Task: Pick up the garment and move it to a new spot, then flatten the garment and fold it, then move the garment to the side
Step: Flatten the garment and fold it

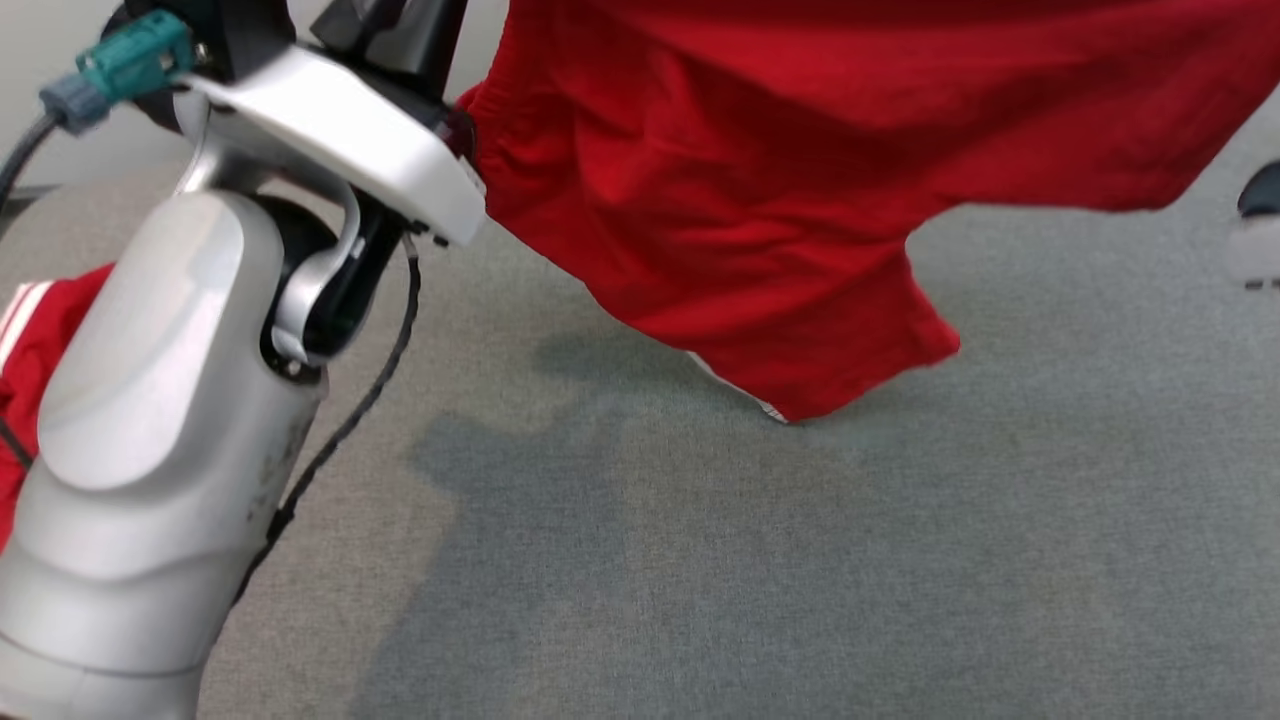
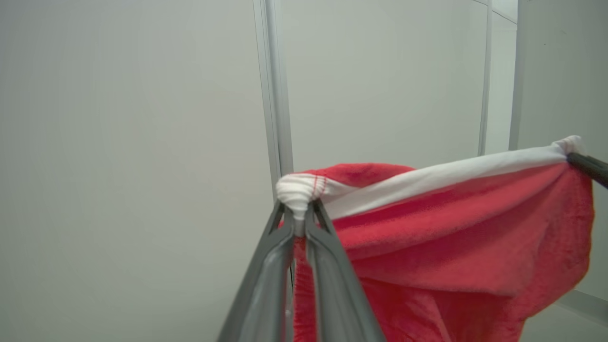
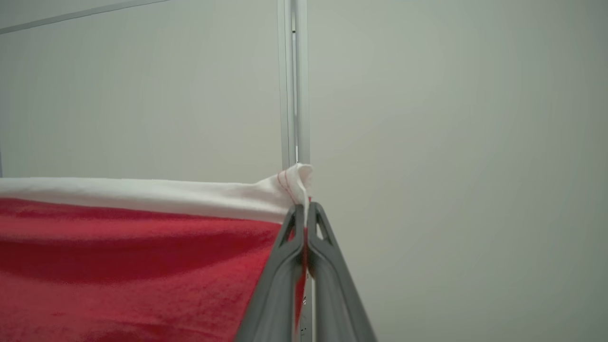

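The left tool (image 2: 298, 216) is pressed together on one bunched end of the red garment's (image 2: 451, 247) white band (image 2: 427, 178). The right tool (image 3: 304, 211) pinches the other end. The band therefore runs taut from tool to tool, and the cloth hangs below both, nearer my left arm in the head view. The head view adds what the wrist views lack: the lowest corner hangs just over the grey carpet (image 1: 700, 560), perhaps brushing it.

The garment (image 1: 760, 200) runs off my head view's top edge, and my left arm (image 1: 150, 400) covers part of it. I can't identify the blurred object (image 1: 1258, 230) at right.
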Available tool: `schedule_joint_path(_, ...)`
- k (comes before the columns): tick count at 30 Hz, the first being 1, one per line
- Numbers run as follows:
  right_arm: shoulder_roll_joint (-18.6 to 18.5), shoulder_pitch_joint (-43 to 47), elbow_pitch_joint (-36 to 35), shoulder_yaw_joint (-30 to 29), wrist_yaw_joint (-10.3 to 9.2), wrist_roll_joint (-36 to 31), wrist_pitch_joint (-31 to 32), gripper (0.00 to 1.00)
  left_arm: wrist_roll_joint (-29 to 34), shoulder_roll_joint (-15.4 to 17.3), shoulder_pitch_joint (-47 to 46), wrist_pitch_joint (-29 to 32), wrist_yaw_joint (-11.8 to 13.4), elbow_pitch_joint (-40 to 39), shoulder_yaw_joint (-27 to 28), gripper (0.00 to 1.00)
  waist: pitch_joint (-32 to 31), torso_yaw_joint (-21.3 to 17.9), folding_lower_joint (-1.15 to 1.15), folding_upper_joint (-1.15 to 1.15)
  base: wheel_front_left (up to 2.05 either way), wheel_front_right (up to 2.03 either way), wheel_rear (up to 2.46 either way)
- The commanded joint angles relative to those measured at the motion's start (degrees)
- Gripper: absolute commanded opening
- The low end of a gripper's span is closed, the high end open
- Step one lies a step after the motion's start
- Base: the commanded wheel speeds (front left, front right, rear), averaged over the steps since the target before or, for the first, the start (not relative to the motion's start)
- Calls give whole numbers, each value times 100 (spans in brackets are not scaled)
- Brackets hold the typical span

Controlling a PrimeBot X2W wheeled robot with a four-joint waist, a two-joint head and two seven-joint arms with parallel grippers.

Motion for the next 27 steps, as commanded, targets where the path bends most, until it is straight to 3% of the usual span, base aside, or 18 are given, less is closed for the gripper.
schedule_joint_path(1, -33, -238, 121, -3, -1, 55, -24, 0, 7, 15, -241, -55, -32, 151, 41, 0, 211, -12, 0, 0, 0, 0, 0)
schedule_joint_path(9, -71, -1972, 1191, 223, 0, 208, -315, 0, 287, -325, -1672, -812, -339, 1571, 30, 0, 999, 16, 0, 0, 0, 0, 0)
schedule_joint_path(16, 31, -3380, 2460, 484, -1, 159, -847, 0, 395, -686, -2813, -1765, -413, 3051, 201, 0, 1346, 54, 0, 0, 0, 0, 0)
schedule_joint_path(22, 239, -3754, 3677, 746, -1, 267, -994, 0, 386, -901, -2851, -1951, -489, 4013, 273, 0, 1434, 68, 0, 0, 0, 0, 0)
schedule_joint_path(27, 536, -3542, 4782, 1098, 0, 435, -1127, 0, 285, -1041, -2377, -1966, -459, 4718, 466, 0, 1500, 77, 0, 0, 0, 0, 0)
